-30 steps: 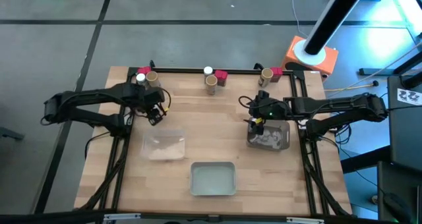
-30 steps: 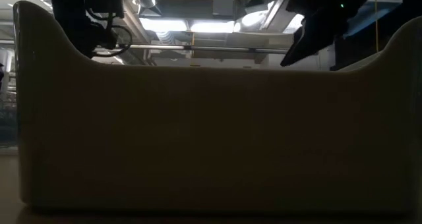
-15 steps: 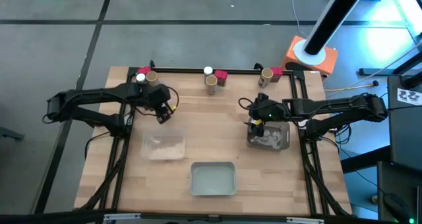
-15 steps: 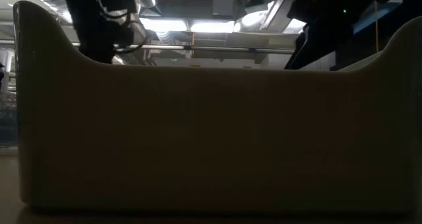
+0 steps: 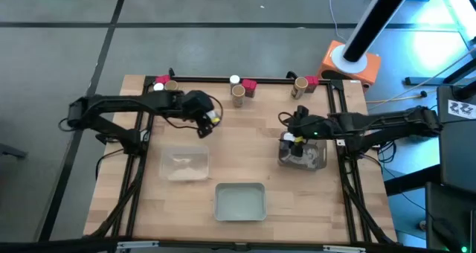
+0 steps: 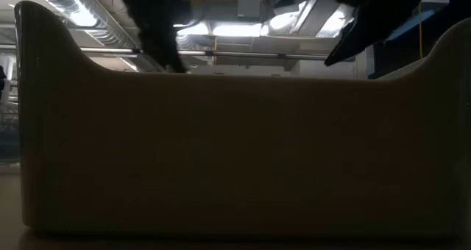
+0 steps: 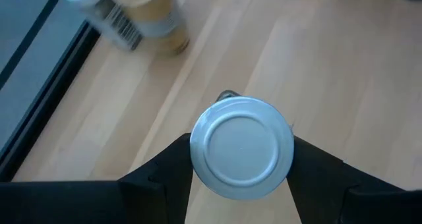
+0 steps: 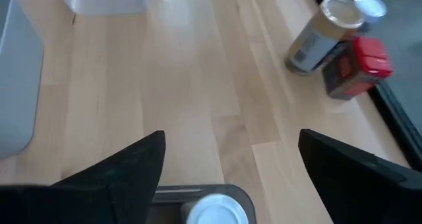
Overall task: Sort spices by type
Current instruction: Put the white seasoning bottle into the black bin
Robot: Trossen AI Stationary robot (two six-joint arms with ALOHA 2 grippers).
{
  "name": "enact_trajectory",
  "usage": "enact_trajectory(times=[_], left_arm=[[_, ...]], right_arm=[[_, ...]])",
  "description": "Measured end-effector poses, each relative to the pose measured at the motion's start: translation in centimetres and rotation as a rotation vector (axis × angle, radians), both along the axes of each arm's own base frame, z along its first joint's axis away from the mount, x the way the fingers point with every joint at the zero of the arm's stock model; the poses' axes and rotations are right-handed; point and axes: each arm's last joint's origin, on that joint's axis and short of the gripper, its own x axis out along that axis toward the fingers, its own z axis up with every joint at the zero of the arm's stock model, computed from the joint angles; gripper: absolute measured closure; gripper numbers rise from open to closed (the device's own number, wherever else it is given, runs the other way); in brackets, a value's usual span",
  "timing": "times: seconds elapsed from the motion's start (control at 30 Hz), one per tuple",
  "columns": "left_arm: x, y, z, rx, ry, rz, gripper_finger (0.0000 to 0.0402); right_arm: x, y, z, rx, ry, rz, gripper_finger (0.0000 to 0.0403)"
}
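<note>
Left gripper point(image 7: 241, 159) clamps a jar point(image 7: 241, 148) mid-frame — carrying step; right gripper point(image 8: 227, 165), open over its tray point(image 5: 318, 159), waits.

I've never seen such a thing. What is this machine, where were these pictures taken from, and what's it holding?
It is a robot with two dark jointed arms at a light wooden table. One picture looks straight down; one looks level from the tabletop, blocked by a pale tray wall; two come from wrist cameras. Spice containers, such as a tan cylinder, line the far edge. Nearer lie a clear shallow tray, a pale shallow tray and a grey shallow tray. The left end effector grips a white-lidded round jar. The right end effector hangs open over the grey tray.
</note>
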Motion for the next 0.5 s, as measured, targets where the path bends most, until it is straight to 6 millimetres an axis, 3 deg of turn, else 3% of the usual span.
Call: enact_trajectory(times=[0.23,0.5], left_arm=[[5.4,-1.1,1.0,-0.005,-0.020,-0.054,0.0213],[10.6,-3.9,1.8,-0.011,-0.061,-0.133,0.0213]], right_arm=[[-3.0,0.4,1.1,0.022,-0.010,-0.073,0.0056],[-5.5,0.8,1.8,0.036,-0.038,-0.146,0.0056]])
